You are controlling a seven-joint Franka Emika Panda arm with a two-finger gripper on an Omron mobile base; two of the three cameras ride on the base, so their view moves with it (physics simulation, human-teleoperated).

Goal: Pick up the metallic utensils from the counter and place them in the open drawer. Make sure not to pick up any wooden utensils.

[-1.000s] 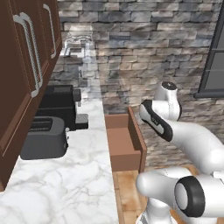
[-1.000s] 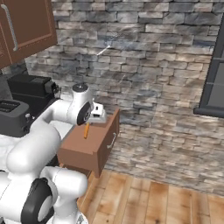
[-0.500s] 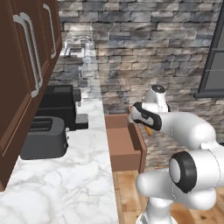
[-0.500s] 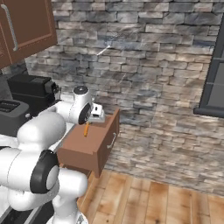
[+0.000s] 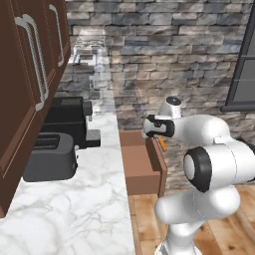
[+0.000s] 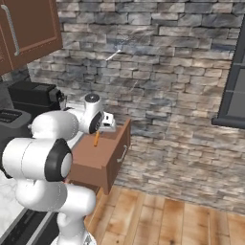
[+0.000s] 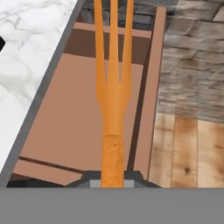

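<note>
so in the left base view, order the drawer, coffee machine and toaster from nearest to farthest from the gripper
1. Drawer: just under the gripper, which is shut on an orange fork.
2. Coffee machine: on the worktop, further left.
3. Toaster: farthest left, nearer the camera.

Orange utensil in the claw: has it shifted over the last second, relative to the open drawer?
Yes. In the left base view the orange utensil, shut in the claw, has come in from the drawer's outer side toward the open drawer and the counter.

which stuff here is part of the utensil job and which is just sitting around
Part of the job:
- slim orange fork-like utensil, clamped in the gripper
- open reddish-brown wooden drawer

Just lying about:
- dark grey toaster
- black box-shaped appliance
- white marble worktop
</note>
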